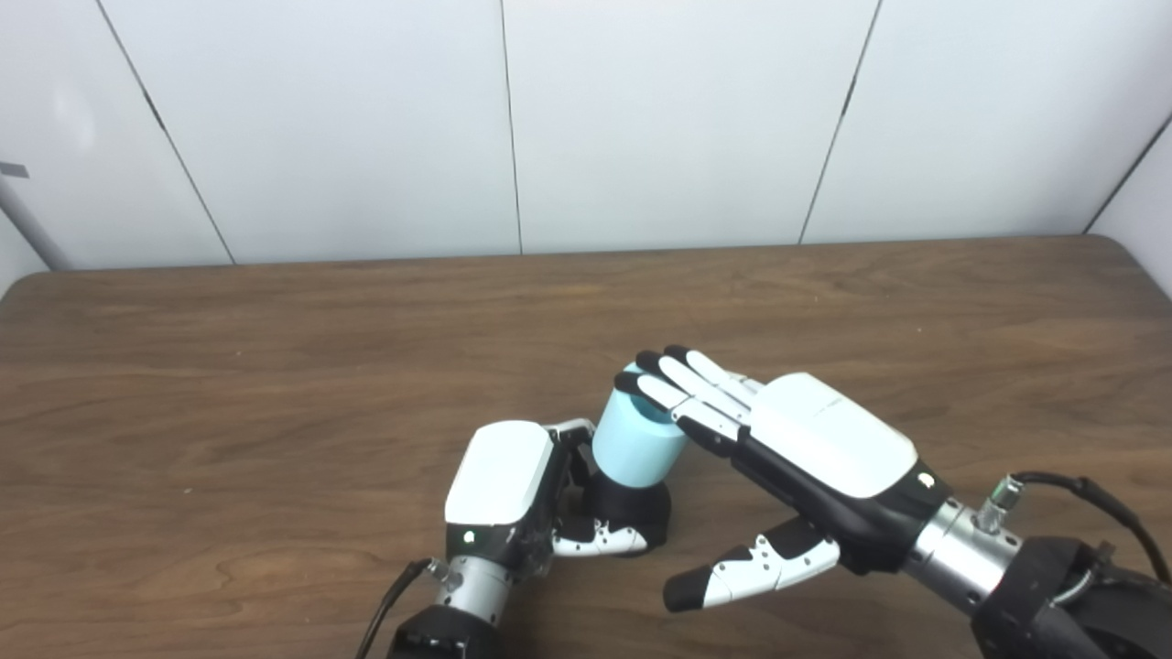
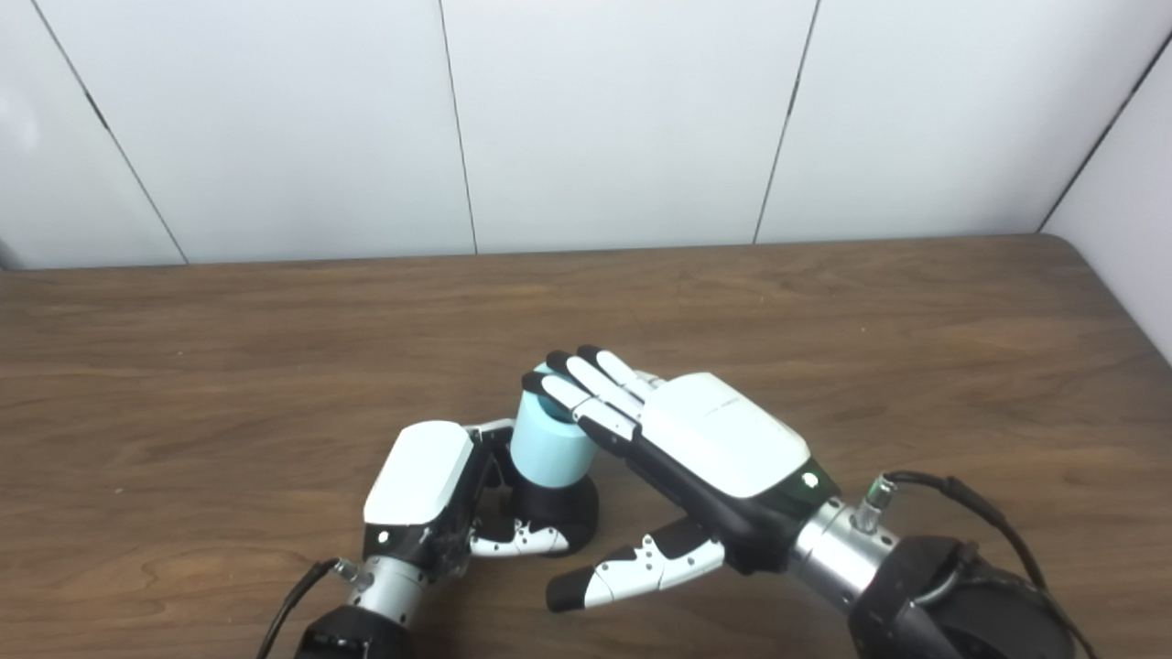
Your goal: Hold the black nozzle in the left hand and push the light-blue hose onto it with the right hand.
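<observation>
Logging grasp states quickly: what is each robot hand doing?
Left robot hand: shut on the black nozzle.
Right robot hand: open, fingers flat on the light-blue hose.

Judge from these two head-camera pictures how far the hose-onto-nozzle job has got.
Done: the left hand is closed around the black nozzle on the table, and the light-blue hose already sits tilted on top of it. In hand: the right hand lays flat, extended fingers over the hose's top end, apparently pressing. Left: how fully the hose is seated cannot be told; both hands must then let go.
</observation>
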